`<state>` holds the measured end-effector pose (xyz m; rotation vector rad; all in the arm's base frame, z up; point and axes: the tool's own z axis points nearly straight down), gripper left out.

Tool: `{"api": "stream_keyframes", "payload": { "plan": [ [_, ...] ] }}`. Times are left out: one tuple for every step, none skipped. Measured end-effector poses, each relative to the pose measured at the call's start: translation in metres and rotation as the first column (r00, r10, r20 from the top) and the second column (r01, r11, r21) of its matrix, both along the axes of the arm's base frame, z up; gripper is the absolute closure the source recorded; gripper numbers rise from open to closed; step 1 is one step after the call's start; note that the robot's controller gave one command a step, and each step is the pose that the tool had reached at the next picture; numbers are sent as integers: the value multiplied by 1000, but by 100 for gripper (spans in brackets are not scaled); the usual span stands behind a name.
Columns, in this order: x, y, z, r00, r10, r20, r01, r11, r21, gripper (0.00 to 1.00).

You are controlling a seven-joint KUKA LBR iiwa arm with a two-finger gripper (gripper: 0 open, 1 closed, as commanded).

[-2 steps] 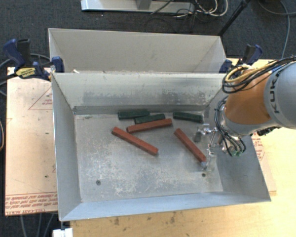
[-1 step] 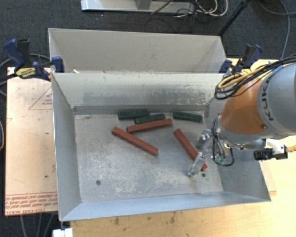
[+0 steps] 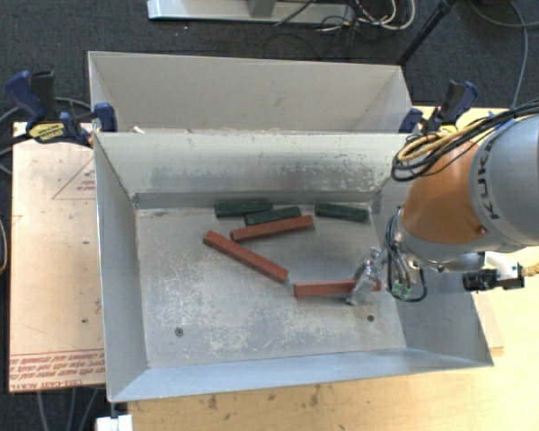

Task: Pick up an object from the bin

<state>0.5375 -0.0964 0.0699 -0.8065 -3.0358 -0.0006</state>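
Presently the gripper (image 3: 365,287) sits low over the bin floor, close to the right wall, at the right end of a short red-brown bar (image 3: 322,288). Its metal tip meets or overlaps that end of the bar; cannot tell which. Released or clenched: cannot tell from this angle, as wrist and cables crowd the spot.

The short bar lies flat on the floor in the lower right part of the bin, running roughly level across the view.

Arm (image 3: 449,200) reaches in over the right rim, orange cover on the wrist, yellow and black cables looped above it.

Other contents of the grey metal bin (image 3: 117,268):
- Long red-brown bar (image 3: 245,256), on a slant, left of the short one; its lower end is near the short bar's left end but apart.
- Second red-brown bar (image 3: 271,229) just above it, slightly tilted.
- Three dark green bars toward the back wall: left green bar (image 3: 243,208), middle green bar (image 3: 272,215) just beside it and touching the second red-brown bar, right green bar (image 3: 341,211) lying apart, above the gripper's spot.
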Motion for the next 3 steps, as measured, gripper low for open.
{"api": "stream_keyframes", "payload": {
  "plan": [
    [0,0,0,1000,0,1,0,1000,-1,0],
    [0,0,1,1000,0,1,0,1000,-1,100],
    [8,-4,161,999,-37,12,37,999,-2,100]
  ]
}}
